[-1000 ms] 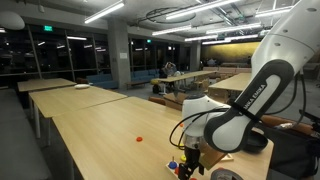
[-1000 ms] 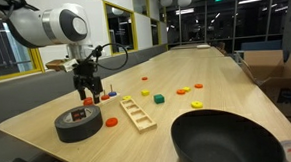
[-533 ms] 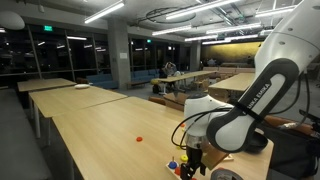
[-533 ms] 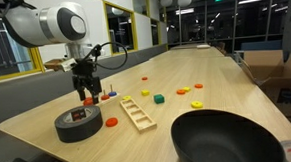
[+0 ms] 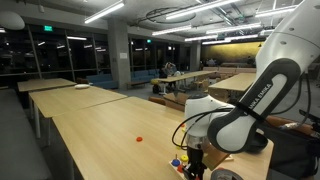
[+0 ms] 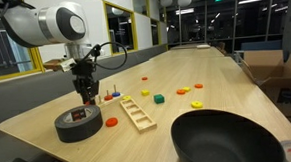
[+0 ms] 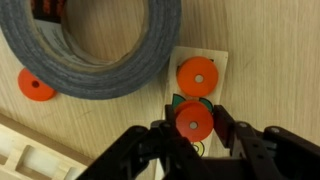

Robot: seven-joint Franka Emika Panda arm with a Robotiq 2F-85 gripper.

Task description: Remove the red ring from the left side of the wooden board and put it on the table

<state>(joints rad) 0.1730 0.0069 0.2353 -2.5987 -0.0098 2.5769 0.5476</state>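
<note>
In the wrist view my gripper (image 7: 194,128) is shut on the red ring (image 7: 192,116), one finger on each side of it. The ring sits over printed green leaves at the near end of the small wooden board (image 7: 215,58). A second orange-red ring (image 7: 197,75) lies on the board just beyond it. In an exterior view the gripper (image 6: 87,94) points straight down at the board's spot on the light-wood table (image 6: 185,74), beside a tape roll. In an exterior view the gripper shows below the arm.
A large grey tape roll (image 6: 78,123) lies right beside the gripper. An orange disc (image 6: 112,121) and a wooden ladder-like rack (image 6: 137,113) are close by. Small coloured pieces (image 6: 158,98) are scattered farther along the table. A big black bowl (image 6: 227,142) stands at the near edge.
The jaws have closed on the red ring; a second ago they stood open around it. The arm has hardly moved.
</note>
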